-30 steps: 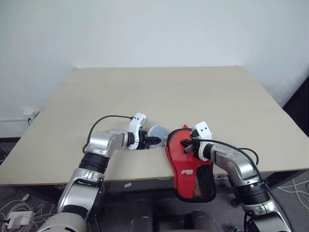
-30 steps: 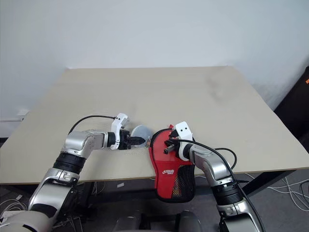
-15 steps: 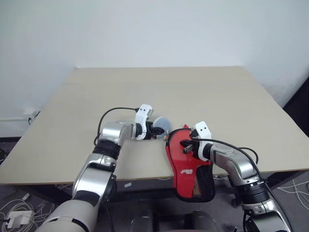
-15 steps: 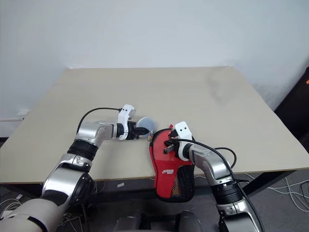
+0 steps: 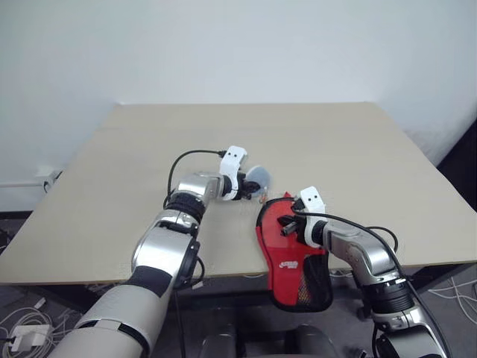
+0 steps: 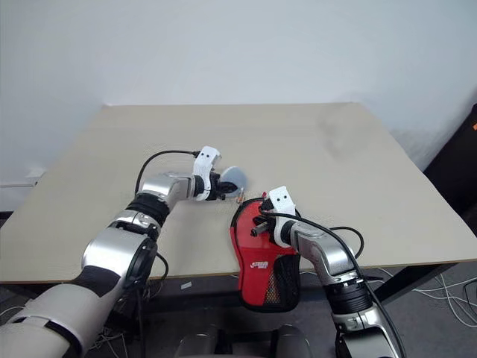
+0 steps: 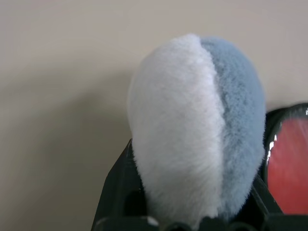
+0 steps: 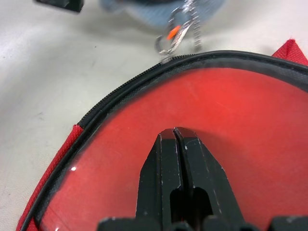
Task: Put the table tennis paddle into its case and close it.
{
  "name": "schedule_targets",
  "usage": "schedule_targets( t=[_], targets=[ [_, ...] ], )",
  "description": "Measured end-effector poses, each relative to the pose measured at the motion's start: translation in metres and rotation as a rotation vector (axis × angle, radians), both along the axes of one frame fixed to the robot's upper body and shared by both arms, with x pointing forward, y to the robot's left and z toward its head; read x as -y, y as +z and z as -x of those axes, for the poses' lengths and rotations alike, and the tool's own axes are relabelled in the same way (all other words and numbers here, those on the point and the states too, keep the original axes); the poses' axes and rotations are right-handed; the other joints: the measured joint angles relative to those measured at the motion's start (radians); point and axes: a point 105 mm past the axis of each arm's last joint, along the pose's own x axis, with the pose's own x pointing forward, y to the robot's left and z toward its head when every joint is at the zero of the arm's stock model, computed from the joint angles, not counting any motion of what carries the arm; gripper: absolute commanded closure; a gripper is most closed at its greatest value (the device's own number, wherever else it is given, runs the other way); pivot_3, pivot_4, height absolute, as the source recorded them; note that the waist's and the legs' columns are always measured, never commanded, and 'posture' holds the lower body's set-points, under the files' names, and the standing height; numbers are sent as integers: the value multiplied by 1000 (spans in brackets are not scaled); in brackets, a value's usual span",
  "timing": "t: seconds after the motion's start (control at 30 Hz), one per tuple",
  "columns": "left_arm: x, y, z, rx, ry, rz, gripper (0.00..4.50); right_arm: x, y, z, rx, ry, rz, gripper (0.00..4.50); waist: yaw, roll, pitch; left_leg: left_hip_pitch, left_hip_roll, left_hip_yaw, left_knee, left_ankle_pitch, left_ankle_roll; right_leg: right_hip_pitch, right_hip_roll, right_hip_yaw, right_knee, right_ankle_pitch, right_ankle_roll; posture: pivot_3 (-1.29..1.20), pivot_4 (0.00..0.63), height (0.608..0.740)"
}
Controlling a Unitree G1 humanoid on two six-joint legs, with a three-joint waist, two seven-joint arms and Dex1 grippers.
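Meanwhile, left gripper (image 5: 252,188), clamping the fluffy zipper pompom (image 7: 195,130), has advanced along the case (image 5: 292,250) rim, progressing closure; right gripper (image 8: 177,136), clenched empty, presses its clear red face.

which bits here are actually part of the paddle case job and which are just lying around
Job:
- case, under the shut right claw
- fluffy puff gripped by the left claw
- metal clip at the zip rim

Lying about:
- cables on the floor
- wall socket
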Motion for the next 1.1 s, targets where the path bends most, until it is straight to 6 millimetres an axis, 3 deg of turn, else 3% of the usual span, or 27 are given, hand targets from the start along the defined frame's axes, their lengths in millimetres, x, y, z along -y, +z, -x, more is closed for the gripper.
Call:
schedule_targets(
  t=[0.33, 0.63, 0.73, 0.97, 1.1],
  targets=[
    [57, -1, 5, 71, -60, -8, 3062, -1, 0, 2, 12, -13, 9, 4500, 2, 0, 0, 0, 0, 0, 1, -3, 7, 0, 0, 0, 0, 0, 0, 0, 0, 724],
    [77, -1, 8, 111, -43, 9, 3062, -1, 0, 4, 26, -30, 17, 4500, 3, 0, 0, -1, -1, -1, 3, -4, 11, 1, -1, 0, 0, 0, 0, 0, 0, 724],
    [80, -1, 9, 109, -44, 27, 2525, -1, 0, 4, 27, -31, 17, 4500, 3, 0, 0, -1, 0, -1, 3, -5, 11, 1, -1, 0, 0, 0, 0, 0, 0, 724],
    [94, 10, 17, 121, -185, 93, 115, -2, -1, 3, 29, -28, 15, 4500, 2, 0, 0, -1, 0, -1, 3, -5, 10, 1, -1, 0, 0, 0, 0, 0, 0, 724],
    [98, 19, 20, 152, -257, 111, 115, -6, 0, 4, 33, -11, 1, 4500, -4, 0, 0, 0, 1, -1, 3, -5, 11, 0, 0, 0, 0, 0, 0, 0, 0, 724]
  ],
)
